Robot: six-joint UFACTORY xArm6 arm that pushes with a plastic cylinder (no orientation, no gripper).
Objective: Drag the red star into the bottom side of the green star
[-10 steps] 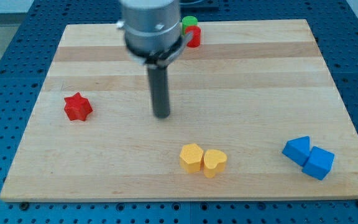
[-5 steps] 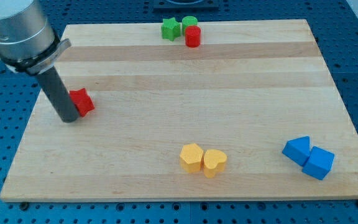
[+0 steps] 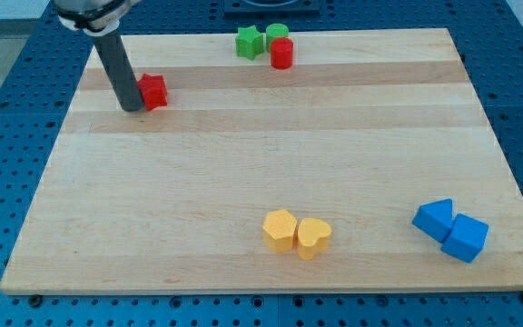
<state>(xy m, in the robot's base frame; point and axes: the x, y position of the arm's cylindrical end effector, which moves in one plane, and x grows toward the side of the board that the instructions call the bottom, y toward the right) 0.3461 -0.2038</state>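
My tip is touching one red star; one green star is sitting well apart; no fingers showing.

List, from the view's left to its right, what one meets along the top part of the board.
My tip, red star, green star, then the green cylinder and red cylinder, which overlap in order.

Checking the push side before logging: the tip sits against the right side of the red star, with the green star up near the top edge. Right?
Not quite. In the camera view my tip is against the left side of the red star, not the right. The green star is indeed near the view's top edge.
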